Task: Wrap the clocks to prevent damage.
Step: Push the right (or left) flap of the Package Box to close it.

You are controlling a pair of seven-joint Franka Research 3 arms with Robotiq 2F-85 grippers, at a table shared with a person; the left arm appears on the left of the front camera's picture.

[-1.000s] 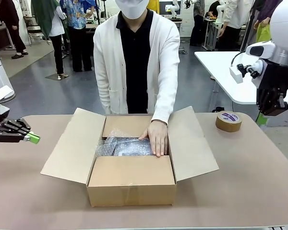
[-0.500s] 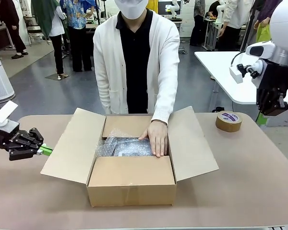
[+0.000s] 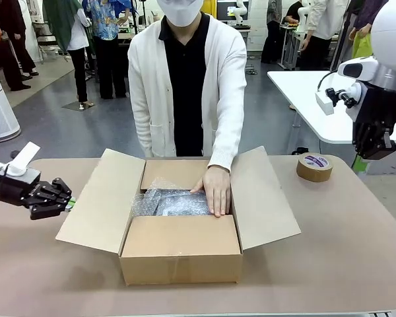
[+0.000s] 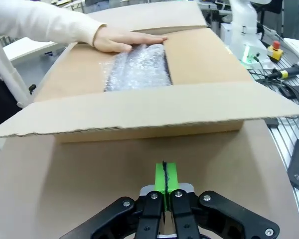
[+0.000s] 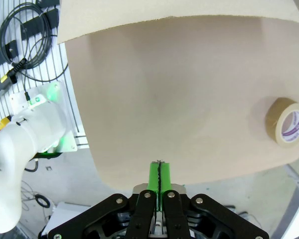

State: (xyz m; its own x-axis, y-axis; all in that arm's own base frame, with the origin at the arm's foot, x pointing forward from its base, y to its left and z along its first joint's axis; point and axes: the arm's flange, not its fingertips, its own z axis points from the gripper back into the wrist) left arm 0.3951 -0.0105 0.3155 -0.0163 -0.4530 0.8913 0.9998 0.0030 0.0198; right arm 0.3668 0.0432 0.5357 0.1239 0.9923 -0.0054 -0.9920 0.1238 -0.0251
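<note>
Cardboard box [image 3: 181,247] sits open mid-table [image 3: 330,251], front face near the robot-side edge, only the left and right flaps folded out. Down inside you'll see a bubble-wrap bundle [image 3: 175,201] w/ sth dark in it; can't tell from here that it's a clock. The person's hand [image 3: 217,188] lies flat, palm down, on the bundle's right end, arm coming in over the far flap.

L gripper [image 3: 68,205] hangs low by the table's left edge, pointing at the box, tips close to the left flap. In its wrist view you get a gap of bare table between tips and flap edge. Its green pads [image 4: 170,175] are pressed together, nothing between them.

R gripper [image 3: 360,163] hangs raised by the far right corner, pointing down. It's also pinched closed on itself [image 5: 160,180], empty.

Brown tape roll [image 3: 314,167] lies flat on the table near the far right corner, well apart from the box body, just past the right flap's tip.
</note>
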